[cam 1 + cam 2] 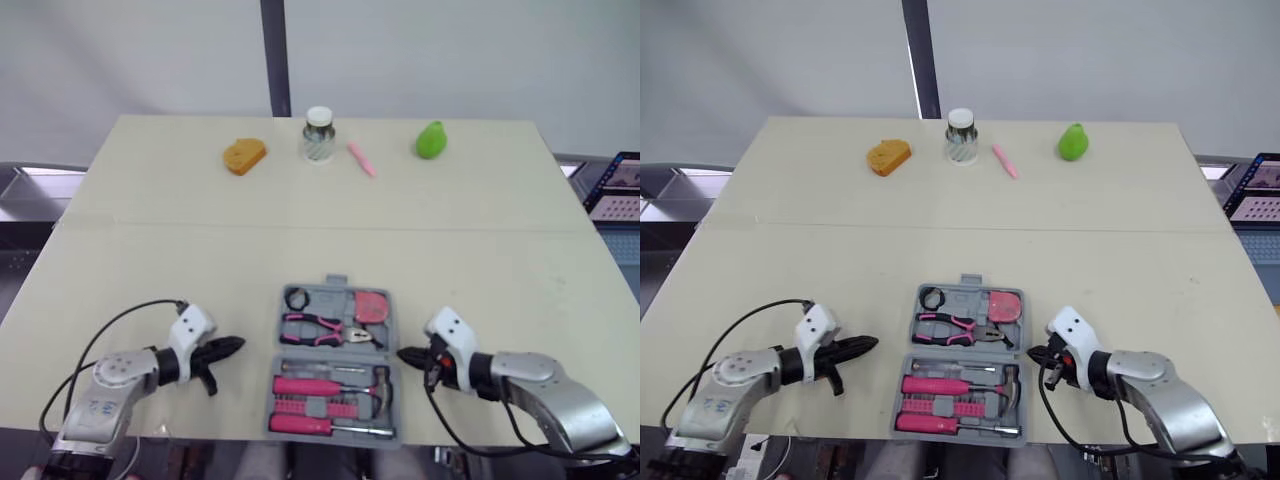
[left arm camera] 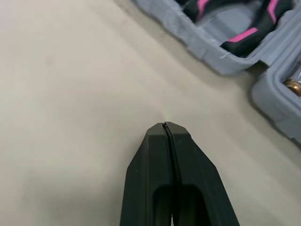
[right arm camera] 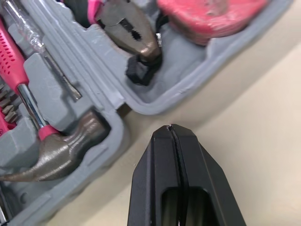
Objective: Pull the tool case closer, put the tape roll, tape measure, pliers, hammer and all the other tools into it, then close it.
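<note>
Left gripper (image 1: 236, 345) pinched tight, empty, near the case's left side. Right gripper (image 1: 403, 354) also closed on nothing, its tip just beside the case (image 1: 337, 282) at the hinge line. Case lies open at the table's (image 1: 150, 260) near edge. Pliers (image 1: 322, 328), hammer (image 3: 56, 157), tape measure (image 1: 372, 306) and tape roll (image 1: 297, 298) are seated inside. Probably rigid plastic, fairly heavy loaded, slides easily. Take the far half by its outer rim and fold it over.

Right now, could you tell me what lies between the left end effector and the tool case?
Only bare table separates the left end effector from the tool case, seen in the left eye view.
</note>
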`<state>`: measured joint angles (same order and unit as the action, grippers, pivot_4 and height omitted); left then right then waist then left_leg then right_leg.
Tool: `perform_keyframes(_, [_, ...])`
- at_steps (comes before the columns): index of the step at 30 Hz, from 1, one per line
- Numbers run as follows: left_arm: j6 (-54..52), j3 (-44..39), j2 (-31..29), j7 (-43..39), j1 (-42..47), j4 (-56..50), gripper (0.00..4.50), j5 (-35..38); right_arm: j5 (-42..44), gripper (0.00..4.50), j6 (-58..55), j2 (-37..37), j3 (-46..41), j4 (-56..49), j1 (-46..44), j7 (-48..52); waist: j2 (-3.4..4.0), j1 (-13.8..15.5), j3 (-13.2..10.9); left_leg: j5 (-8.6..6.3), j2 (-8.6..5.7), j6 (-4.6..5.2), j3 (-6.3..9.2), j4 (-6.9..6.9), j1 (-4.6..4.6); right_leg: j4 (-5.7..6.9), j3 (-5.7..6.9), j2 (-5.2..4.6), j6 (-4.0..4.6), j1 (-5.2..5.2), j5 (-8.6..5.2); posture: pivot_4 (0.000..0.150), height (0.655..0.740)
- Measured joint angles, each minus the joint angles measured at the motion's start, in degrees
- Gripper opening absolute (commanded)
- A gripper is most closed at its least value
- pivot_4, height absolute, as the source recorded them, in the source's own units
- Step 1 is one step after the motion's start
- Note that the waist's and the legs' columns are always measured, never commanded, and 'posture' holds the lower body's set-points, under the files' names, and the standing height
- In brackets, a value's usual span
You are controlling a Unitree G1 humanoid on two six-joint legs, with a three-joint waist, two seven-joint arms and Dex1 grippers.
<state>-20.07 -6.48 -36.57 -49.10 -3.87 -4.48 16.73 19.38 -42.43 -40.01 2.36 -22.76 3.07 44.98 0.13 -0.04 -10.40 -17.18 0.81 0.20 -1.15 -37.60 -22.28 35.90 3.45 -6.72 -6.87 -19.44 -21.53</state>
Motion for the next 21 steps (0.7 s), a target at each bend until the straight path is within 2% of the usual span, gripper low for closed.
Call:
perform_keyframes(5, [-2.33,-4.3,-4.51,-5.35,-4.26,-10.12,0.0,6.91,5.13,0.02,-0.27,-1.94,-7.62,-0.83,1.97,2.08,-0.08,-0.02,-0.05,-0.03,-0.01,0.0,0.03,0.01,-0.01,-0.2,-0.38,-0.07,0.01,0.07,0.0,0.15,0.7159])
perform_keyframes(11, [0.22,-0.97,-4.37,-8.86,-7.22,-18.95,0.0,9.05,7.36,0.02,-0.32,-2.7,-9.72,0.63,-0.28,2.75,-0.07,-0.14,-0.04,-0.01,0.03,-0.02,-0.08,0.07,0.04,-0.22,-0.51,0.03,0.02,0.06,0.0,0.15,0.7159])
perform_keyframes(16, [9.1,7.71,-3.16,-10.64,-7.58,-18.75,0.0,2.84,7.61,0.02,-0.02,-3.82,-9.5,4.92,-3.82,4.01,-0.08,-0.01,-0.04,-0.03,0.0,0.04,-0.21,0.06,0.06,-0.23,-0.45,0.08,0.01,0.04,0.0,0.15,0.7159])
perform_keyframes(21, [19.96,16.18,0.36,-10.93,-5.95,-10.29,0.0,-4.79,7.15,0.02,1.36,-4.05,-8.83,9.45,-7.51,5.13,-0.07,0.03,-0.04,-0.04,0.0,0.08,-0.35,0.05,0.1,-0.14,-0.35,0.12,0.0,-0.04,0.0,0.15,0.7159])
